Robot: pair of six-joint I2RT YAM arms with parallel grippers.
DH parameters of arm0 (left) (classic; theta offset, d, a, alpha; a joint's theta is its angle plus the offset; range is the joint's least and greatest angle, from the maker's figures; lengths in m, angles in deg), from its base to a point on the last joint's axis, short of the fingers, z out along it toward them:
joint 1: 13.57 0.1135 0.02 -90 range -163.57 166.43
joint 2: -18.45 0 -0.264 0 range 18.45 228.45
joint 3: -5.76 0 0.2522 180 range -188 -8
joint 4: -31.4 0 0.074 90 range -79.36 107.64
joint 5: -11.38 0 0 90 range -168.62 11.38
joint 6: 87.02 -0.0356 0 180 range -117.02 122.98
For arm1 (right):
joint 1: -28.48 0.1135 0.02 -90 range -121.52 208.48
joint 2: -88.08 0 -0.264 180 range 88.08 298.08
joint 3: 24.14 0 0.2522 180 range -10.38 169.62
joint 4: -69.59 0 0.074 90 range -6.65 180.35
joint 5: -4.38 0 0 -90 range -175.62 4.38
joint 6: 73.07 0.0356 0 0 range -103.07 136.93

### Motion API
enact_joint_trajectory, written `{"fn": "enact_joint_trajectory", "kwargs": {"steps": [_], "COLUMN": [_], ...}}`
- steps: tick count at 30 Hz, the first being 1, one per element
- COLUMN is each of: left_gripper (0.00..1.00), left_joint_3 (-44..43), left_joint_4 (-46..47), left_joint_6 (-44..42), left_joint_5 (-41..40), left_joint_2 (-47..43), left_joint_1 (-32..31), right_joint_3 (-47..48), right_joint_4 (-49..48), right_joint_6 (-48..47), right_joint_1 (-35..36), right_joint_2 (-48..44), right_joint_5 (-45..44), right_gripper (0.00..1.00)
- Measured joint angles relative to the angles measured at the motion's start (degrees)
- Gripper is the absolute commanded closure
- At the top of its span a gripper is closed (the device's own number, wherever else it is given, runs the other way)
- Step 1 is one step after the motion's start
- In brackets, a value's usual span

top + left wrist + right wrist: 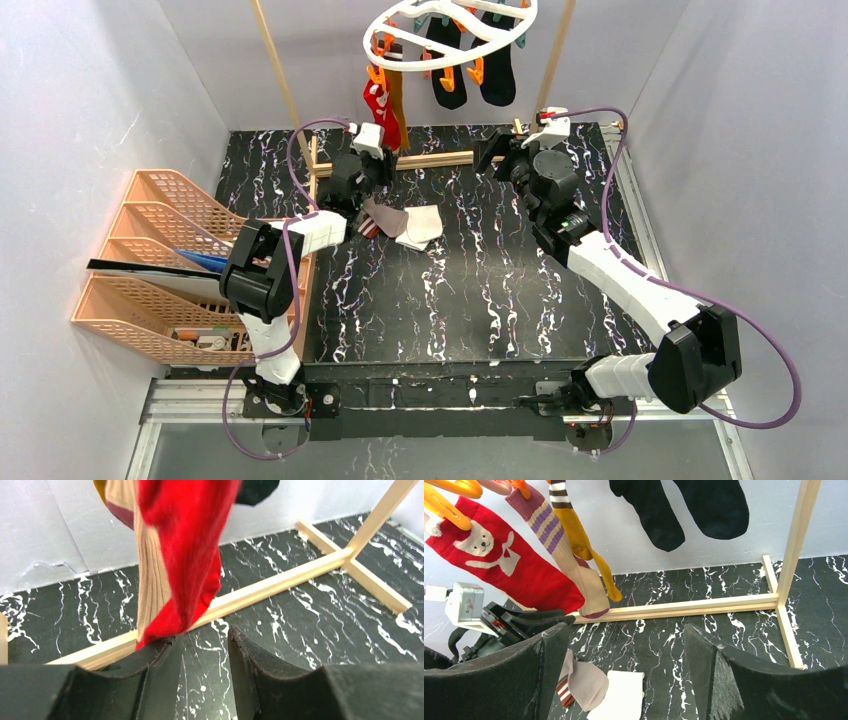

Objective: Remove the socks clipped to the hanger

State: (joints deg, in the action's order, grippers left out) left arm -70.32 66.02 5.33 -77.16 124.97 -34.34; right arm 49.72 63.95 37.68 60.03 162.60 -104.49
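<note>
My right fingers (624,635) stand spread wide with nothing between them, held high over the worktop (480,290) towards its far right, I judge to keep clear until a sock on that side is due. My left fingers (205,640) are parted with a narrow gap and grip nothing. They sit just under the toe of the red sock (185,545), which brushes one fingertip, so I judge I am lining up to pinch it and pull down. Three loose socks (405,225) lie heaped near the far left, already off. Above the far edge the hanger (400,62) holds the rest on orange clips: the red one with a white bear, a beige one (569,565) banded purple, a mustard one (584,545) and two black socks (679,510), all limp and dangling.
</note>
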Motion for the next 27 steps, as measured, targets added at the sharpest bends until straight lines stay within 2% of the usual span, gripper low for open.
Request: {"fn": "enact_joint_trajectory", "kwargs": {"steps": [4, 7, 10, 11, 22, 27], "left_gripper": [0.68, 0.86, 0.99, 1.0, 1.0, 1.0], "left_joint_3": [0.0, 0.0, -0.2, -0.4, -1.5, 3.1], "left_joint_4": [4.7, 8.6, 11.8, 12.5, 14.9, 16.0], "left_joint_6": [1.6, 3.7, 5.7, 6.3, 10.8, 11.7], "left_joint_5": [-1.3, -1.7, -1.7, -1.6, 2.3, 2.9], "left_joint_2": [0.0, 0.1, 0.6, 1.1, 4.9, 3.0], "left_joint_1": [0.0, 0.2, 0.5, 0.7, 2.1, 1.8], "right_joint_3": [0.0, 0.0, 0.0, 0.0, 0.0, 0.0], "right_joint_4": [0.0, 0.0, 0.0, 0.0, 0.1, 0.1], "right_joint_6": [0.1, 0.1, 0.1, 0.1, 0.0, 0.0], "right_joint_1": [0.0, 0.0, 0.0, 0.0, 0.0, 0.0], "right_joint_2": [0.1, 0.1, 0.1, 0.1, 0.1, 0.1], "right_joint_5": [0.5, 0.7, 0.9, 0.9, 0.9, 1.0], "right_gripper": [0.09, 0.09, 0.09, 0.09, 0.09, 0.11]}}
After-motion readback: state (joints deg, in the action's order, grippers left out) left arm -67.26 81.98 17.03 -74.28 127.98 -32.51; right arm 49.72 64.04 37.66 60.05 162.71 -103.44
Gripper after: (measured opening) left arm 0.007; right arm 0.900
